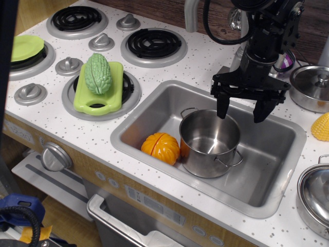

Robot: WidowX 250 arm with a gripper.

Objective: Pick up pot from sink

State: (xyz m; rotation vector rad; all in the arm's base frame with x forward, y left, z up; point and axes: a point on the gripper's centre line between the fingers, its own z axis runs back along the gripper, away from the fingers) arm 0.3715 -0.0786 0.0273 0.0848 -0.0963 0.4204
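So the tall shiny stainless-steel pot [209, 142] with the two little wire loop handles is standing upright inside the big rectangular brushed-steel sink [259, 181], roughly in the middle of the basin, no lid on it. Right next to it on the left there's an orange ribbed plastic pumpkin-looking thing [161, 147], touching or nearly touching the pot's side, can't quite tell which.

The black robot pincer [241, 108] is hanging over the back rim of the pot with its two fingers spread wide apart, pointing down. One fingertip [222, 110] sits just above the pot's far rim, the other is off to the right over the basin. It isn't gripping anything.

Rest of the white speckled worktop [56, 123]: four toy hob rings with grey knobs between them. On the front ring sits a lime green cutting board [92, 96] with a bumpy green bitter-gourd toy [97, 73] on top. A flat green plate [24, 47] is on the far-left ring. To the right of the sink there's a shallow steel pot with a lid [312, 87], a yellow corn piece [321, 126] at the edge of the shot, and another lidded steel pot [315, 194] in the lower right corner.
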